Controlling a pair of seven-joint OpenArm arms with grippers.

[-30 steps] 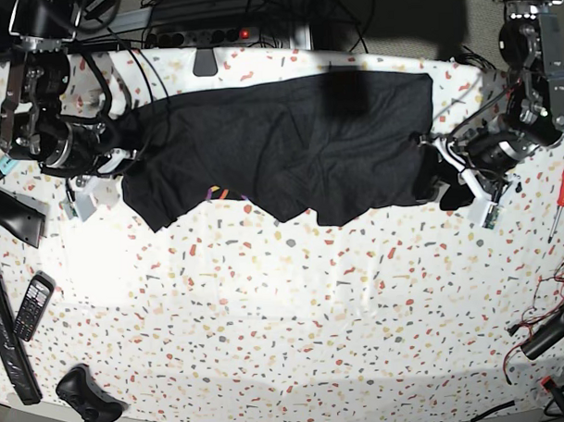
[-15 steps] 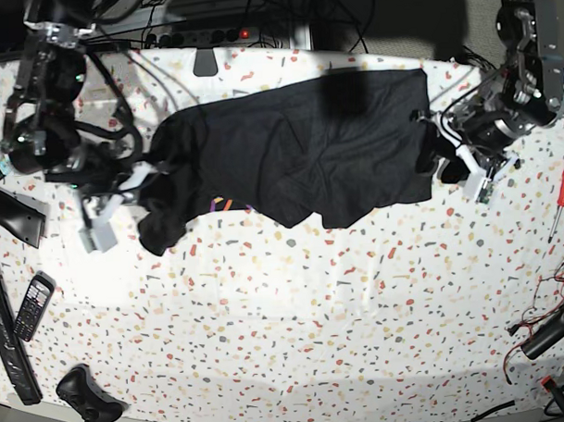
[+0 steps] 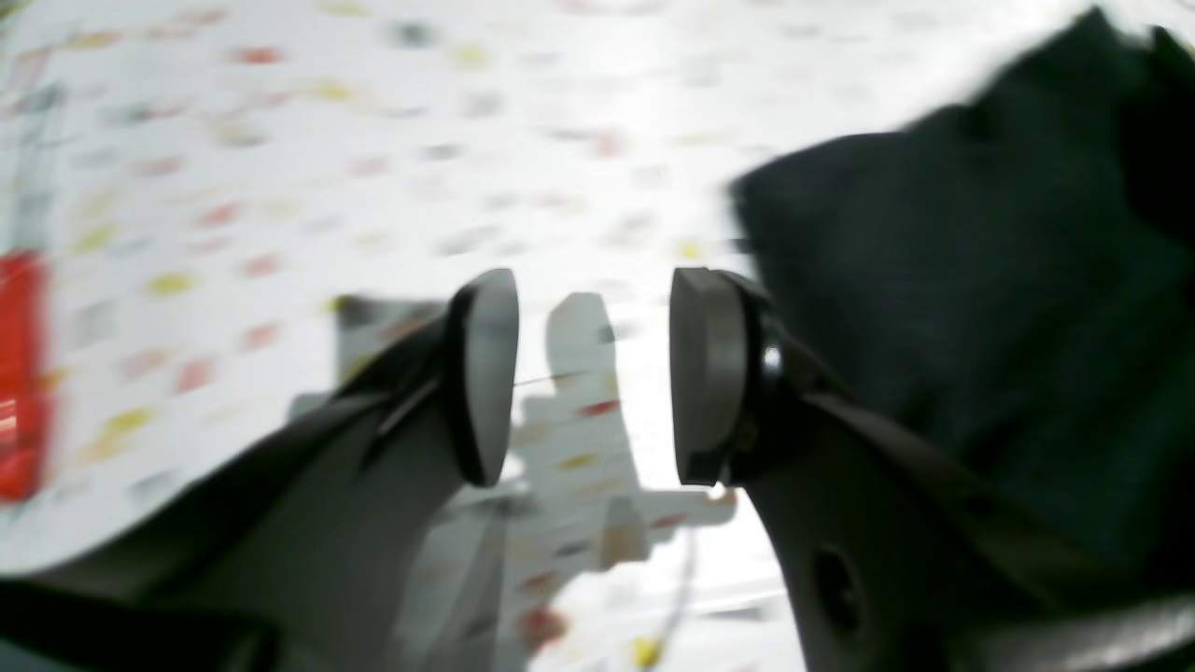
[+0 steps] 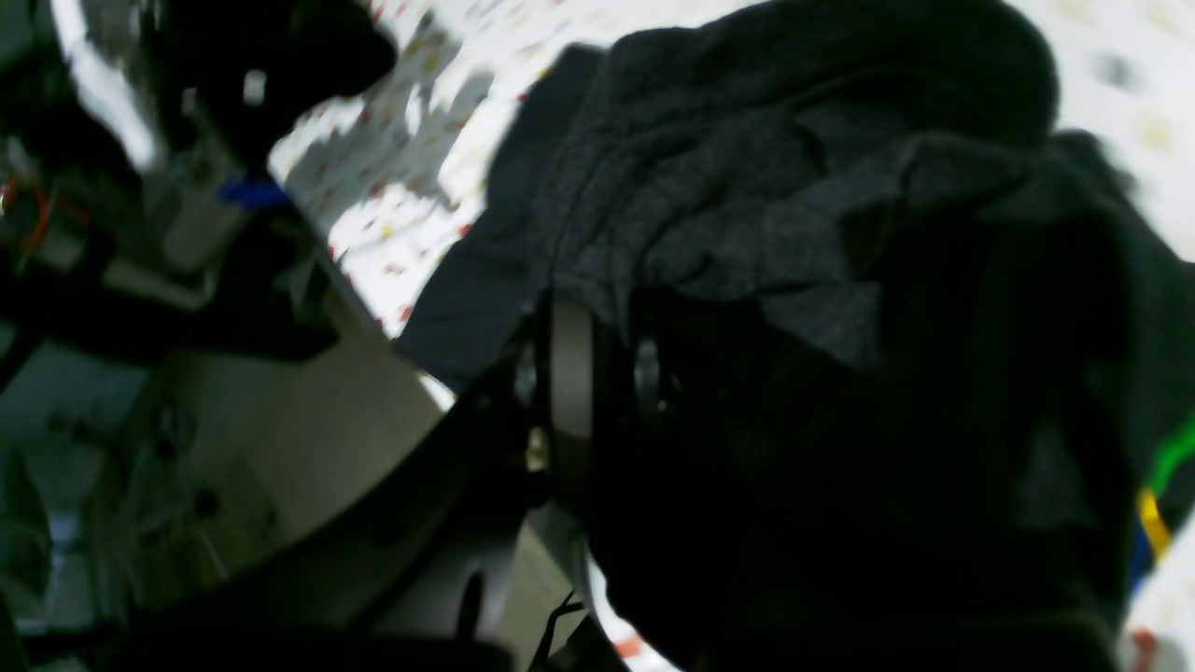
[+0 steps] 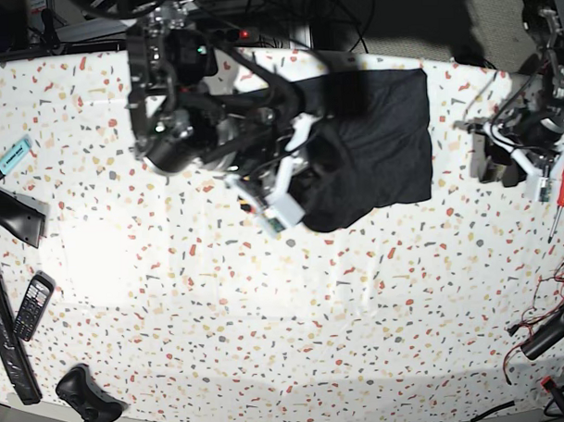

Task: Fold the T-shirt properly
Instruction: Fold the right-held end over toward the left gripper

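White terrazzo-speckled tabletop (image 5: 267, 304), dark cables and power strip (image 5: 222, 32) behind

Base view overhead, wrist views close behind grippers, all sharing T-shirt (image 5: 382, 143)

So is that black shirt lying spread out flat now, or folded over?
Partly folded: the T-shirt has one side bunched and carried over the middle by the right gripper, shut on its fabric.

on the counter (image 5: 267, 313) the t-shirt (image 5: 386, 138) lies bunched toward the far right in the base view. the right end effector (image 5: 295, 178) sits at its left edge, folds draped over it. the left end effector (image 5: 503, 162) sits just right of the shirt, apart from it.
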